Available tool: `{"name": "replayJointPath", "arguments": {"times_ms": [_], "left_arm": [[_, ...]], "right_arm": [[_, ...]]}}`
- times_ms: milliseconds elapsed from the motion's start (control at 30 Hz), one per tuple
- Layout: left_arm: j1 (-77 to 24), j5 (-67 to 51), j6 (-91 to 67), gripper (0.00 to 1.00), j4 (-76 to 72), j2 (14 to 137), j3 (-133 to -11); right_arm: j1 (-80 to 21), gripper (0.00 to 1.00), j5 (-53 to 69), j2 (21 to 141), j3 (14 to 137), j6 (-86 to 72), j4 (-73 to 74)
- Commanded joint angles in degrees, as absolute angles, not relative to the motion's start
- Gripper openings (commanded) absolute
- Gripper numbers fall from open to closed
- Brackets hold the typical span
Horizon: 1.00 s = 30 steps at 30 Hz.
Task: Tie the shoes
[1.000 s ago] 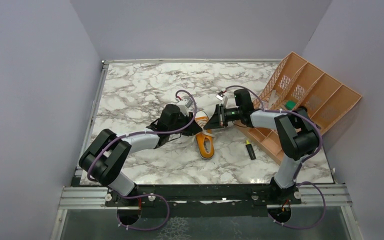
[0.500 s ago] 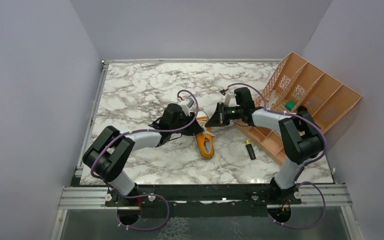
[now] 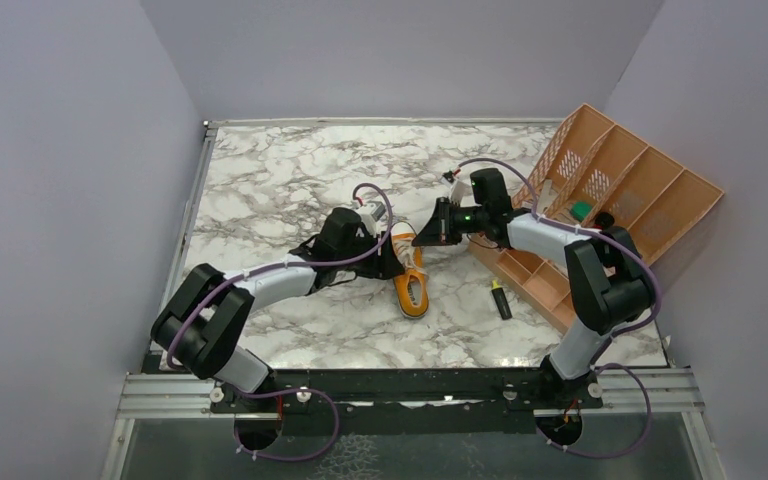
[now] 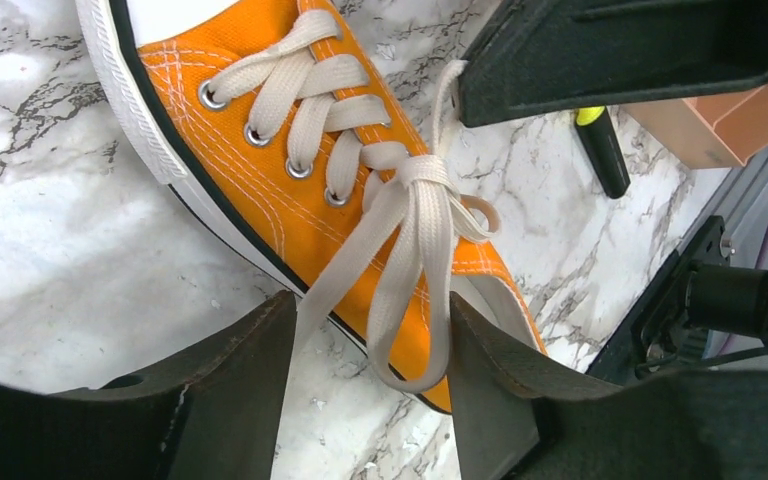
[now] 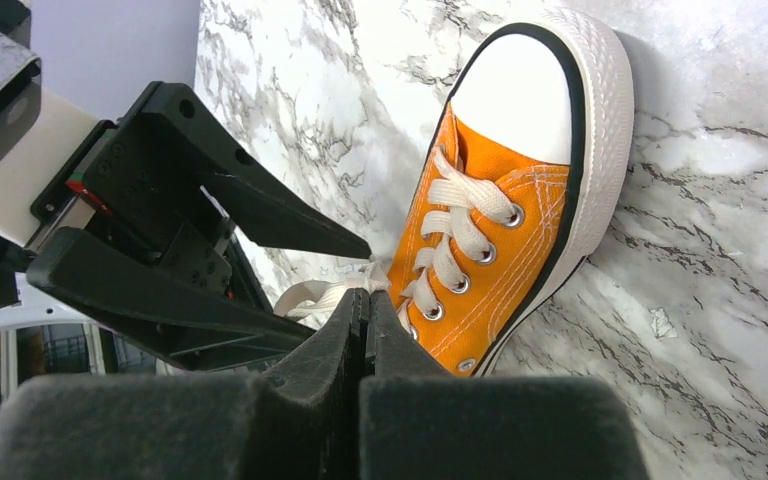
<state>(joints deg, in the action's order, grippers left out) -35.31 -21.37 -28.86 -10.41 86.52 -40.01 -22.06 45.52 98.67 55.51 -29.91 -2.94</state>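
— Which step are you on?

— Mid-knot, I'd say. The shoe [image 3: 415, 288] lies on the table [image 3: 280, 190] near the rack [image 3: 625, 190], with a marker [image 3: 501, 300] between the two. Its toe points away from my bases. The laces [image 4: 290, 95] are crossed over the tongue, and a loop [image 4: 405, 300] trails toward the heel. Nothing looks cinched tight yet.

— And your jaws?

— On my right gripper [image 5: 365, 300] they are pressed together. A lace end [image 4: 448, 95] runs straight up to their tip, so I judge I'm pinching it. On my left gripper [image 4: 370, 310] they stand wide apart, one on either side of the loop and not closed on it.

— What does the next move need?

— Probably closing the left on that loop and drawing it against the right. I'd have to catch both flat strands at once. I'd also have to pull evenly, or this light shoe may swivel on the smooth marble.

— How are your arms set?

— Both reach in low with elbows bent. The right comes in from the rack side of the shoe and the left from the side away from the rack. Their tips face each other closely over the laces.
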Motion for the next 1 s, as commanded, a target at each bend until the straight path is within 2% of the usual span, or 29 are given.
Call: {"name": "replayJointPath", "arguments": {"times_ms": [0,133,233,400,500,800,967], "left_arm": [[-34.8,-24.1,-28.0,0.57,-6.9,84.0,-40.9],[-34.4,-25.6,-29.0,0.56,-8.0,84.4,-41.0],[-34.2,-25.5,-28.6,0.50,-8.2,85.1,-41.8],[-33.9,-27.6,-28.5,0.21,-7.3,86.4,-43.1],[-33.9,-28.4,-30.2,0.00,-7.3,85.6,-41.7],[-34.0,-36.0,-35.9,0.00,-5.8,81.8,-33.1],[-34.0,-35.7,-35.3,0.00,-3.5,82.4,-31.3]], "right_arm": [[-22.2,0.01,45.8,98.5,56.5,-29.0,-2.1],[-22.2,0.00,46.4,98.7,56.5,-28.3,-1.6],[-22.2,0.01,46.7,98.9,56.5,-28.2,-1.3],[-22.2,0.01,47.0,99.2,56.6,-28.3,-1.0],[-22.2,0.01,47.7,99.7,57.0,-28.9,-0.2],[-22.1,0.00,36.0,95.0,57.1,-33.9,8.6],[-21.7,0.00,31.1,93.1,56.1,-34.7,9.3]]}}
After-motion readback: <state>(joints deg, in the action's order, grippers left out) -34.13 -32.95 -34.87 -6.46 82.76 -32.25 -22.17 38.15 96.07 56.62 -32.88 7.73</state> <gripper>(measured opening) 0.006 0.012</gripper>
